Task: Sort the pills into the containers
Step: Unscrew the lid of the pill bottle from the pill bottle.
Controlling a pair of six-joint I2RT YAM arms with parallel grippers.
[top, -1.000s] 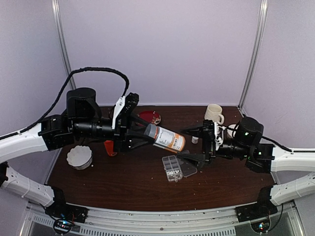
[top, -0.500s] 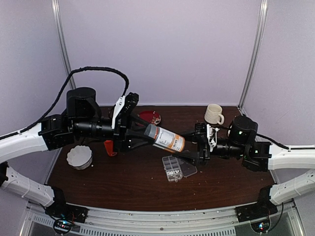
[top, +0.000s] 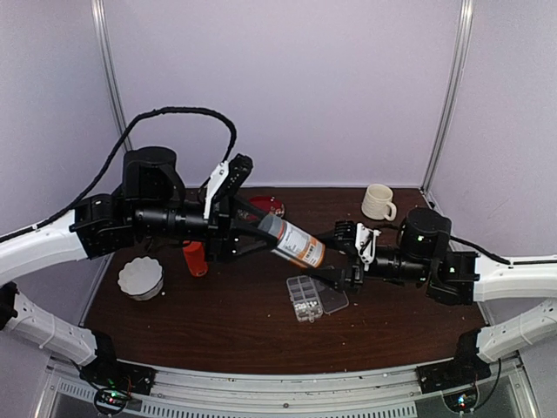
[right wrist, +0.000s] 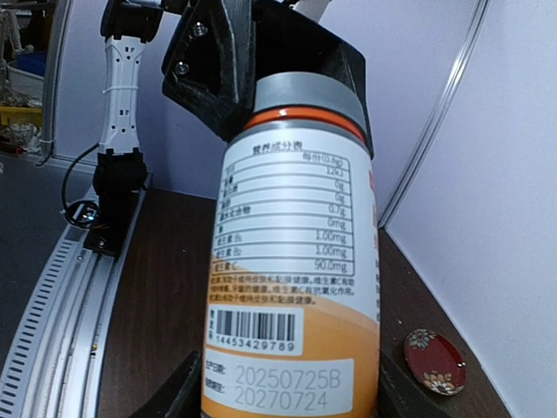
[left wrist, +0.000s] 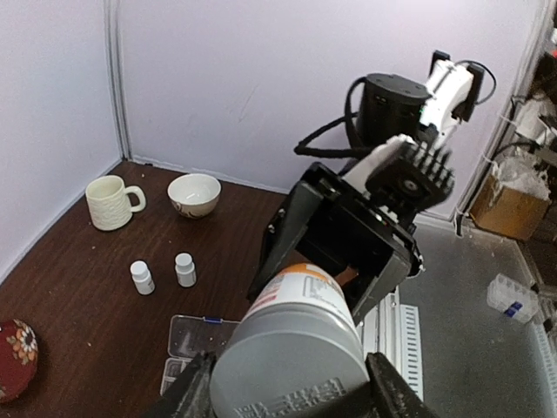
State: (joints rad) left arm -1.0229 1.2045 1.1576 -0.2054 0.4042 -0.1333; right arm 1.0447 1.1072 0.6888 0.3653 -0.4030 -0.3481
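Observation:
An orange bottle (top: 298, 245) with a white label and a grey cap hangs tilted above the table, gripped at both ends. My left gripper (left wrist: 287, 383) is shut on its grey cap (left wrist: 291, 370). My right gripper (right wrist: 291, 392) is shut on the bottle's orange lower end (right wrist: 296, 348). Below the bottle lies the clear organizer box (top: 298, 287), its containers open, with the lid (top: 333, 300) folded out to the right. A pale cluster of pills (top: 303, 306) sits in its near cells. In the left wrist view the box (left wrist: 193, 337) shows partly behind the cap.
A white ribbed bowl (top: 141, 277) and a red cup (top: 195, 258) stand at the left. A red patterned dish (top: 271, 206) and a cream mug (top: 378, 201) are at the back. Two small white bottles (left wrist: 142, 277) (left wrist: 184, 269) and another bowl (left wrist: 193, 193) stand near the mug.
My right gripper moved left to the bottle's lower end and closed on it. The left arm lifted slightly and tilted the bottle steeper, uncovering the red cup.

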